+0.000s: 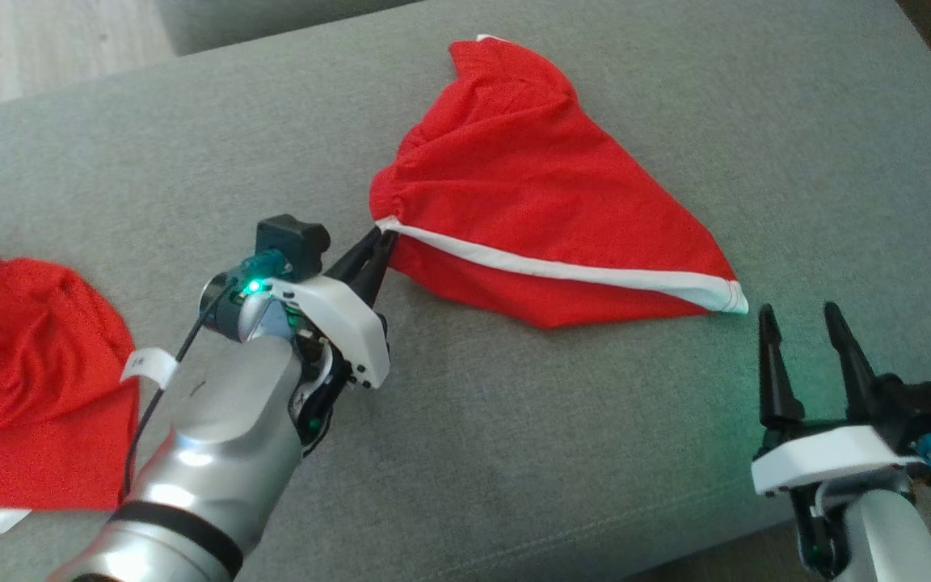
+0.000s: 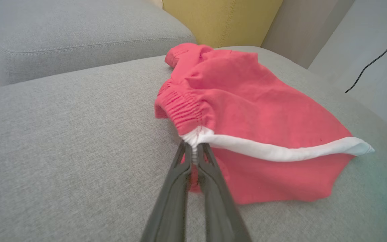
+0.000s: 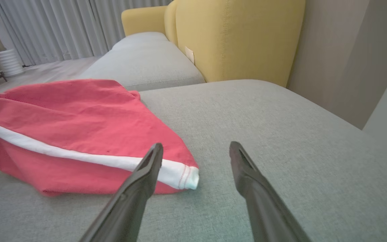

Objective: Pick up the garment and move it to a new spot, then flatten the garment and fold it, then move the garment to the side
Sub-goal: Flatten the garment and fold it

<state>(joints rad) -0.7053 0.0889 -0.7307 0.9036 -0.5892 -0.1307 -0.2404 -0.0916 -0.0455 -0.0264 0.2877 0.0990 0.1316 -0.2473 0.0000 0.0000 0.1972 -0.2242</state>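
Two claws are at work. My left claw [image 1: 385, 236] [image 2: 195, 148] is pinched together on the garment [image 1: 530, 178] [image 2: 257, 104] [image 3: 79, 107], gripping it where the white band [image 1: 562, 267] [image 2: 274, 151] meets the gathered red waistband. From that pinch the band runs straight across to the far corner, and red cloth fans out on both sides of it, rumpled near the waistband and flatter toward the hem. My right claw [image 1: 797, 311] [image 3: 196, 148] stands with its fingers spread apart, holding nothing, just beside the band's far corner; I cannot tell whether one finger brushes it. The garment lies on a grey cushion [image 1: 514, 444] [image 2: 62, 141] [image 3: 264, 127], toward its far side. A second red cloth [image 1: 21, 372] lies at the cushion's left end, well apart from the garment. Behind the cushion rises a yellow backrest [image 2: 220, 20] [image 3: 240, 37].
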